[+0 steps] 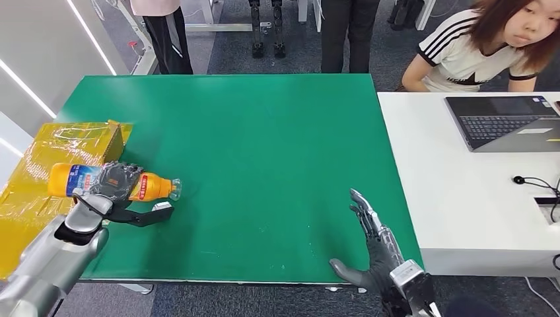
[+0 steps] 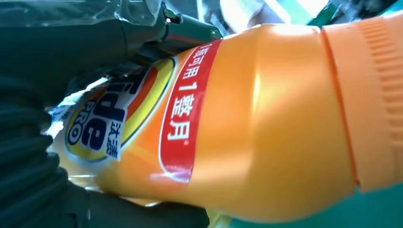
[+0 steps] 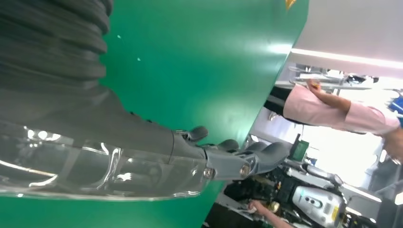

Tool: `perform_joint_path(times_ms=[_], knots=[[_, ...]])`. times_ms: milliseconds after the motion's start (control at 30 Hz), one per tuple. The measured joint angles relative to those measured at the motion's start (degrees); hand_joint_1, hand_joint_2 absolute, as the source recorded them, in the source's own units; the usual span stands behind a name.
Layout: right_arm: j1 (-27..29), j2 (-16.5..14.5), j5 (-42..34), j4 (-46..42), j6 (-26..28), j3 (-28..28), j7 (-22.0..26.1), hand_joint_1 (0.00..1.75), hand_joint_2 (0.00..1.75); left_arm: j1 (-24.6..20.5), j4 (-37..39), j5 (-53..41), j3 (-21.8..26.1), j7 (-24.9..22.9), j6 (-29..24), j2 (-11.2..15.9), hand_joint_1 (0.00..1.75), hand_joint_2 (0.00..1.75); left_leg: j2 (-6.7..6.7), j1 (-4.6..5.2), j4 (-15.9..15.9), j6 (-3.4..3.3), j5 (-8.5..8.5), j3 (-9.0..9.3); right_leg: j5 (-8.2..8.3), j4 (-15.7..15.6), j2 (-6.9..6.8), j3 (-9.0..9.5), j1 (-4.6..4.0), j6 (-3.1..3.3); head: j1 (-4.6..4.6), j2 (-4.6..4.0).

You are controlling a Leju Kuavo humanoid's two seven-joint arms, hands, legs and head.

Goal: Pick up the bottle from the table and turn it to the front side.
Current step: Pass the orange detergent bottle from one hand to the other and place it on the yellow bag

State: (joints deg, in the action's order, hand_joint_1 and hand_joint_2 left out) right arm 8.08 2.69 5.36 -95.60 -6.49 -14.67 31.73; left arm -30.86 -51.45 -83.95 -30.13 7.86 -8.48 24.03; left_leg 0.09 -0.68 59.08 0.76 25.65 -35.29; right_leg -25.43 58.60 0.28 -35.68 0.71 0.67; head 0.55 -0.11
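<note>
Left hand grips orange plastic detergent bottle round its middle, lying sideways, probably for turning label frontward; right hand idle w/ fingers spread over green table.

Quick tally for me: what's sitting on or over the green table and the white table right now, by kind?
Bottle, held by the left hand: 1
Yellow box: 1
Laptop: 1
Robot hands over the green table, counting the right hand: 2
Total: 5
</note>
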Motion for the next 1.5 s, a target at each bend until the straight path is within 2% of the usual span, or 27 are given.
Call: perform_joint_path(times_ms=[200,367,400,533,833,1033,1233,1500], knots=[[1.1,0.0,-0.4,-1.6,-1.5,1.4,-0.3,0.00,1.75,3.1,-2.7,5.1,3.2,2.6,3.4,5.1,1.75,1.75,0.15,-0.02,0.0,0.02,0.10,0.12,-0.04,0.0,0.15,0.01,0.00,0.04,0.01,0.00],[1.1,-0.1,-0.2,-2.2,-1.9,1.6,-0.7,0.00,1.75,3.8,-3.5,6.1,3.8,3.0,4.1,6.6,1.75,1.75,0.09,-0.02,0.0,0.02,0.09,0.11,-0.04,0.0,0.07,0.04,0.00,0.05,0.01,0.00],[1.1,-0.1,0.0,-2.3,-2.0,1.6,-0.9,0.00,1.75,3.7,-3.5,6.3,3.8,3.1,4.1,6.7,1.70,1.75,0.09,-0.02,0.0,0.02,0.09,0.12,-0.04,0.0,0.07,0.04,0.00,0.05,0.01,0.00],[1.1,-0.6,1.0,-3.2,-2.6,1.7,-1.7,0.00,1.75,2.6,-3.3,7.0,3.6,4.4,4.0,6.4,0.00,1.75,0.07,-0.02,0.0,0.00,0.07,0.12,-0.03,0.0,0.04,0.02,0.00,0.05,0.00,0.00],[1.4,-0.8,2.6,-4.5,-2.9,1.6,-1.8,0.00,1.75,-1.4,0.3,7.4,2.4,5.2,0.1,1.9,0.00,1.75,0.02,0.00,0.0,-0.02,0.07,0.12,-0.02,0.0,0.01,0.05,0.00,0.05,0.01,0.00],[1.4,-0.9,1.9,-4.5,-2.4,1.6,-1.2,0.00,1.75,-3.0,1.7,10.5,1.4,8.1,-1.6,0.3,0.00,1.75,0.03,0.00,0.0,-0.02,0.07,0.12,-0.02,0.0,0.03,0.05,0.00,0.05,0.02,0.00],[1.4,-0.6,0.9,-4.4,-1.5,1.6,-1.2,0.00,1.75,-3.1,2.3,8.9,-0.6,5.5,-1.7,-1.0,0.00,1.75,0.01,-0.01,0.0,-0.02,0.07,0.12,-0.02,0.0,0.03,0.05,0.00,0.05,0.01,0.00],[1.5,-0.4,0.7,-4.4,-1.5,1.6,-1.2,0.00,1.75,-3.1,2.8,8.6,-1.5,5.2,-1.7,-1.8,0.00,1.75,0.02,0.00,0.0,-0.02,0.07,0.12,-0.02,0.0,0.03,0.05,0.00,0.05,0.00,0.00]])
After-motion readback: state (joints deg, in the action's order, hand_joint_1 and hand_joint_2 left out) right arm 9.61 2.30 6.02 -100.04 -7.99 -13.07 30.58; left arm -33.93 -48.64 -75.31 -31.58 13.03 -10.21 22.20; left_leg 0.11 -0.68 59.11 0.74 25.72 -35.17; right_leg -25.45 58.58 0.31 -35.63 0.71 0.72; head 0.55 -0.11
